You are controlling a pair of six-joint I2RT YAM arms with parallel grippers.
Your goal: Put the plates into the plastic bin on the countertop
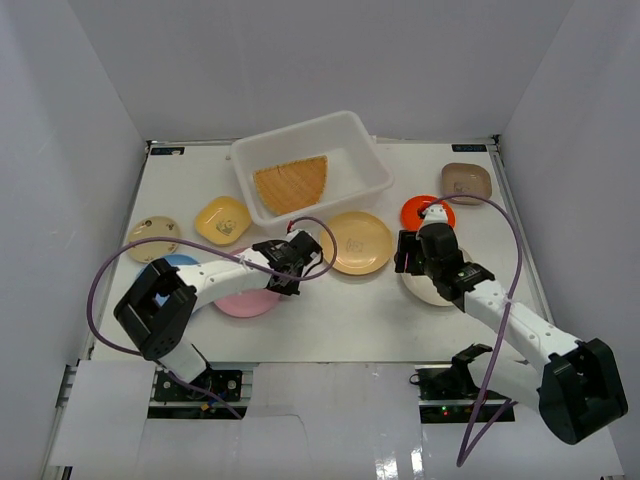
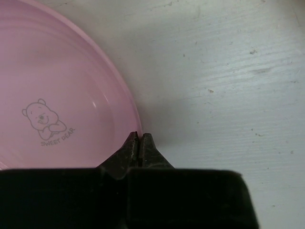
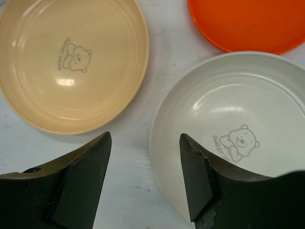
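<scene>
Plates are scattered all over the worktop (image 1: 340, 315). Only the woven fan-shaped tray (image 1: 292, 185) is lying in the plastic bin (image 1: 372, 165), which sits at the far middle.

Left tool (image 1: 292, 258) is down at the right edge of the pink plate (image 1: 240, 300). In the left wrist view its fingertips (image 2: 147, 145) are pressed together right at that plate's rim with no gap showing, and I can't tell if they actually have the rim. Blue plate (image 1: 178, 264) pokes out from under the left arm, yellow plate (image 1: 223, 220) sits just left of the bin, and a beige plate (image 1: 153, 238) is near the left edge.

Right tool (image 1: 408, 250) is spread wide with nothing in it, hovering low. One finger is over the left rim of the cream plate (image 3: 238, 109), the other over bare worktop beside the tan plate (image 3: 71, 62). Red-orange plate (image 3: 248, 21) is just beyond the cream one, nearly touching it. Brown squarish plate (image 1: 466, 182) is off in the far right corner.
</scene>
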